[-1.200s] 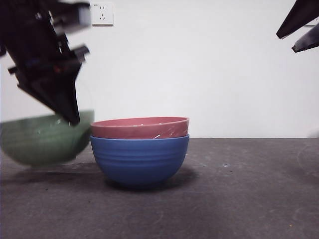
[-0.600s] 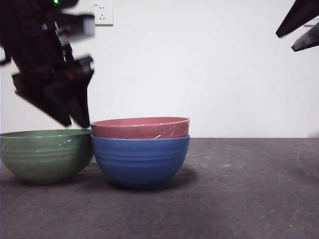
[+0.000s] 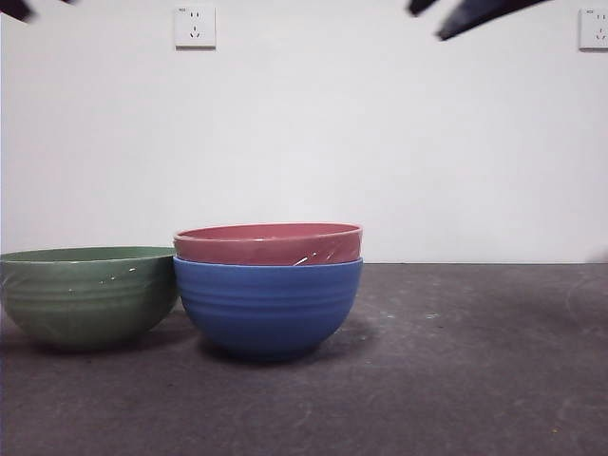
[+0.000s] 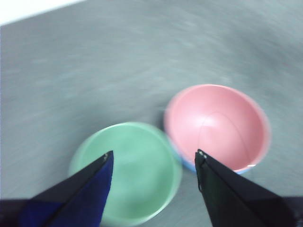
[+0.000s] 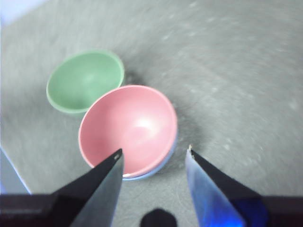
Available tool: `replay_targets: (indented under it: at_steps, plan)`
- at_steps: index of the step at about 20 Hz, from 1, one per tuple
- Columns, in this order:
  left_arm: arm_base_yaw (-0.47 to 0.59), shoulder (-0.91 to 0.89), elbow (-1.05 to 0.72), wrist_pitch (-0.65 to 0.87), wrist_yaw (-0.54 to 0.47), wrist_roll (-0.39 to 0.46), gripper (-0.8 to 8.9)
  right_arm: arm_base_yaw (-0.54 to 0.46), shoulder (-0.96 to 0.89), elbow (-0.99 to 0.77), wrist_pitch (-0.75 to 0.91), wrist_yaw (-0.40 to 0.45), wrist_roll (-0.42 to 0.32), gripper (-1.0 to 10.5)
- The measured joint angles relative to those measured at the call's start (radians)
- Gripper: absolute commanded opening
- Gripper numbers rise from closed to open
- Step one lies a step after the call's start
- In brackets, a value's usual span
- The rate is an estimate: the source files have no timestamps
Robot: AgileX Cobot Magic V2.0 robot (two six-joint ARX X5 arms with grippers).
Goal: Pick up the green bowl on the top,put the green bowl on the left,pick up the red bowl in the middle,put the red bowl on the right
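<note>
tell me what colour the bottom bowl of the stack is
Blue bowl, clearest in the front view.

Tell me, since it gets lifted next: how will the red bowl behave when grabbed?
The red bowl looks rigid and glossy, so its rim may be slippery in a pinch. It sits nested in the blue bowl, which might drag or shift with it. The right hand, open above it, is likely to take it.

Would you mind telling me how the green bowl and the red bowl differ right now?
The green bowl stands directly on the table, while the red bowl sits nested inside the blue bowl. So the green bowl's whole side shows, while only the red bowl's upper band does. The red rim stands higher. Both are upright, empty, glossy and ungripped.
</note>
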Motion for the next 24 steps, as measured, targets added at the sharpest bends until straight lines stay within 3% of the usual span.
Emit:
replay_targets:
  at_steps: [3,6,11,19,22,24]
  plan:
    - [0.145,-0.09,0.0,-0.101,0.0,-0.005,2.97,0.136,0.143,0.114,-0.053,0.084,-0.049,2.2]
    - [0.25,-0.124,0.0,-0.157,0.002,-0.005,2.96,0.233,0.275,0.152,-0.052,0.107,-0.073,2.2]
    - [0.257,-0.118,0.0,-0.195,0.045,-0.005,2.96,0.322,0.457,0.152,-0.048,0.137,-0.106,2.2]
    - [0.257,-0.113,0.0,-0.18,0.055,-0.005,2.96,0.338,0.579,0.152,-0.037,0.13,-0.14,2.2]
    - [0.257,-0.112,0.0,-0.18,0.055,-0.005,2.96,0.338,0.589,0.152,-0.036,0.13,-0.145,0.8]
    - [0.257,-0.112,0.0,-0.179,0.054,-0.005,2.96,0.338,0.589,0.152,-0.036,0.129,-0.148,0.6]
